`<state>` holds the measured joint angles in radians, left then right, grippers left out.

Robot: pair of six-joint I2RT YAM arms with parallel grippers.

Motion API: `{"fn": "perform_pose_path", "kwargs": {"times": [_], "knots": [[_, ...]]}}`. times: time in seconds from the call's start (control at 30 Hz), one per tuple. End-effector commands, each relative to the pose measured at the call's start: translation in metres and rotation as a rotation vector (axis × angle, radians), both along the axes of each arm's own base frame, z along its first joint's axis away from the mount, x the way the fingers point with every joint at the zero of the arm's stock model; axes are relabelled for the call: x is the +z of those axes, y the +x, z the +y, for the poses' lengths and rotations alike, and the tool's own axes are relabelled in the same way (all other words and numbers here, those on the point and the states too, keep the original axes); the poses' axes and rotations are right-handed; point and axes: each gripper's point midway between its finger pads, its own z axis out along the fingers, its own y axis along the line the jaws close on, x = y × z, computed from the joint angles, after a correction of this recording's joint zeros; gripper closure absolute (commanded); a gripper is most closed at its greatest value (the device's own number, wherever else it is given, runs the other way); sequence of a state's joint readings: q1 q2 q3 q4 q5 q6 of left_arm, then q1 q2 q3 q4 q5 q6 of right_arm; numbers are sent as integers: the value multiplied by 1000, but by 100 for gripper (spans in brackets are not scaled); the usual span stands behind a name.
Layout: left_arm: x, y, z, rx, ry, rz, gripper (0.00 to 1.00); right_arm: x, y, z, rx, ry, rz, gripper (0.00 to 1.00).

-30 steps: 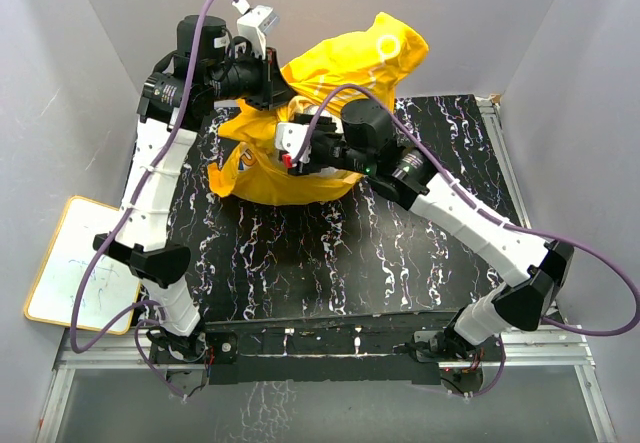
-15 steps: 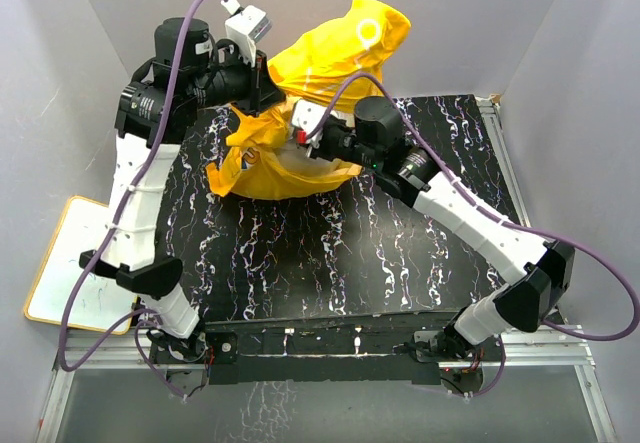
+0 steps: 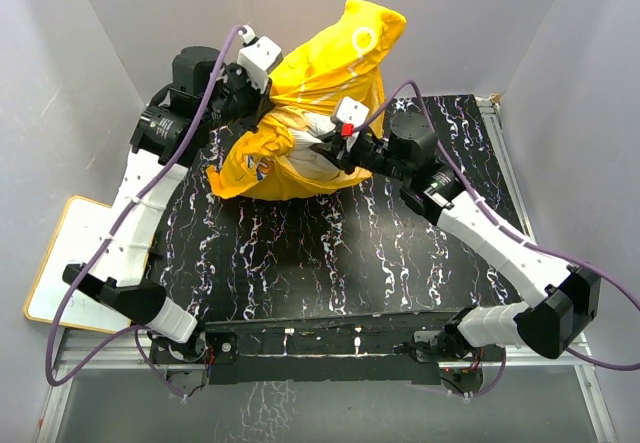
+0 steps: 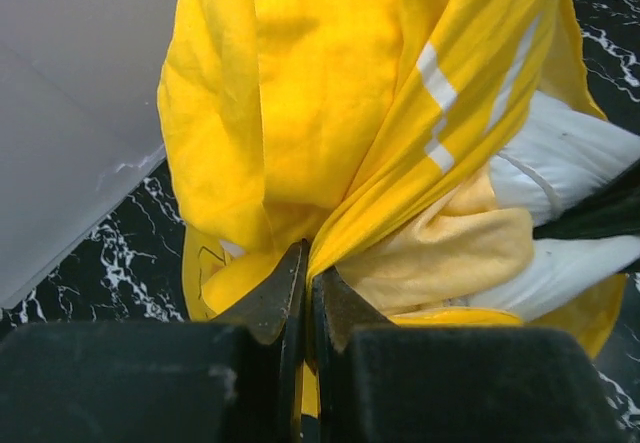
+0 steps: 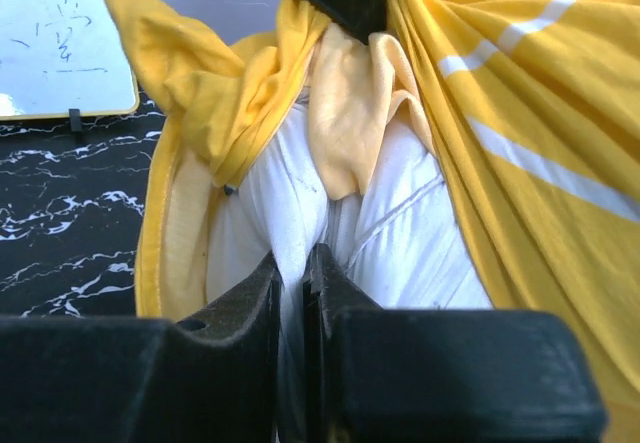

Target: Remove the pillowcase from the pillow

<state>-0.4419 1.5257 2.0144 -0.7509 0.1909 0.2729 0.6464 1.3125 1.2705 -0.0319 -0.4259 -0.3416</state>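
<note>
at twelve o'clock on the tabletop (image 3: 300, 263), left jaws clamp the pillowcase (image 3: 340, 58), right jaws pinch the pillow (image 5: 400, 233); i'd pull them steadily apart, grips firm, no jerking.

Soft, even light falls from above in the overhead view. The pillowcase (image 3: 330, 63) glows brightest at upper centre, and only faint shadows lie under the arms on the table (image 3: 300, 263); all is sharp there. In the wrist views the left end effector (image 4: 306, 288) and right end effector (image 5: 297, 278) are dark, blurred masses along the bottom edge, with the cloth beyond sharper. The pillow (image 5: 400, 243) looks bluish-white.
</note>
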Motion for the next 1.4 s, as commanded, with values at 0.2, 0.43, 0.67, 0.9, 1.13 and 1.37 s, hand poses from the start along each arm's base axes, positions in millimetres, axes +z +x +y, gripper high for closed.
{"fn": "perform_pose_path", "kwargs": {"times": [0.2,0.43,0.67,0.9,1.13,1.37], "knots": [[39,63,119,512,155,-295,100,7,25,-91,-206,189,112,92],[31,51,125,489,131,-271,76,2,41,-97,-186,287,186,92],[24,43,90,346,12,-161,73,51,-3,-44,41,369,169,92],[12,36,79,294,-14,-98,46,89,-50,-32,251,457,178,92],[112,71,167,791,56,-493,18,116,-74,7,400,459,216,92],[201,0,190,774,25,-742,3,143,1,14,174,568,271,92]]}}
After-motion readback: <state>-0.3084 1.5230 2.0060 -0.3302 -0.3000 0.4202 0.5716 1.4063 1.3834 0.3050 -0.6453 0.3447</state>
